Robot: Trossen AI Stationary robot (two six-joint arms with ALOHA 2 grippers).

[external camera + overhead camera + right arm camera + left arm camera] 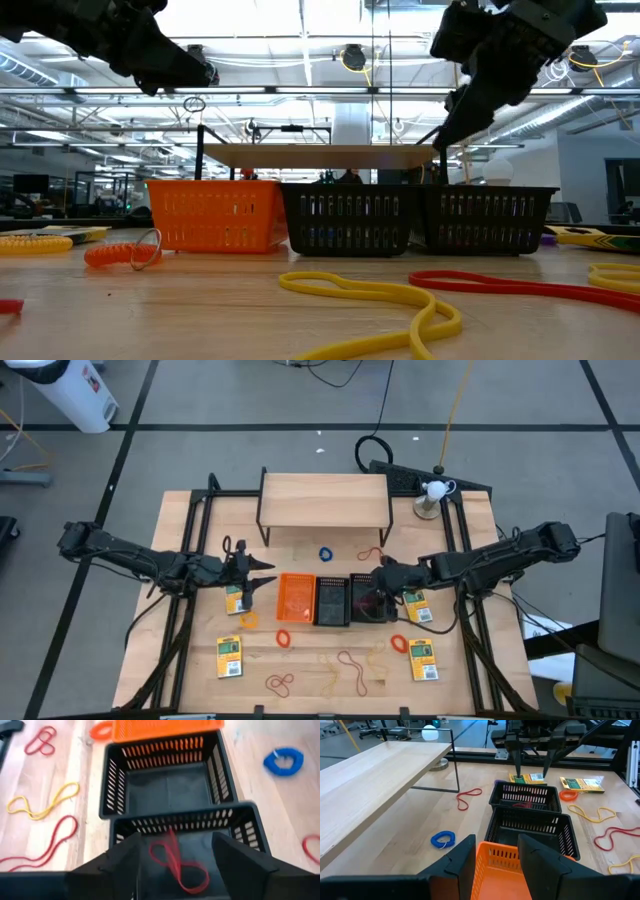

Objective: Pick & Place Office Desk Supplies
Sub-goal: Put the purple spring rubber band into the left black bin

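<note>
Three mesh bins stand in a row mid-table: the orange bin (296, 598), the middle black bin (332, 600) and the right black bin (368, 602). My right gripper (372, 582) hovers open over the right black bin (250, 827); a red rubber-band loop (179, 865) lies inside it, below the fingers. My left gripper (268, 574) is open and empty, just left of the orange bin (502, 870), pointing along the row. Yellow-and-green packs (236, 598) (230, 657) (415, 606) (423, 660) lie flat on the table.
The wooden shelf (325, 498) stands behind the bins. Loose loops lie around: blue (326, 554) and red (372, 552) near the shelf, orange ones (283, 638) (399, 644), and red (280, 682) and tan (345, 660) ones near the front edge. A white lamp-like object (433, 490) is far right.
</note>
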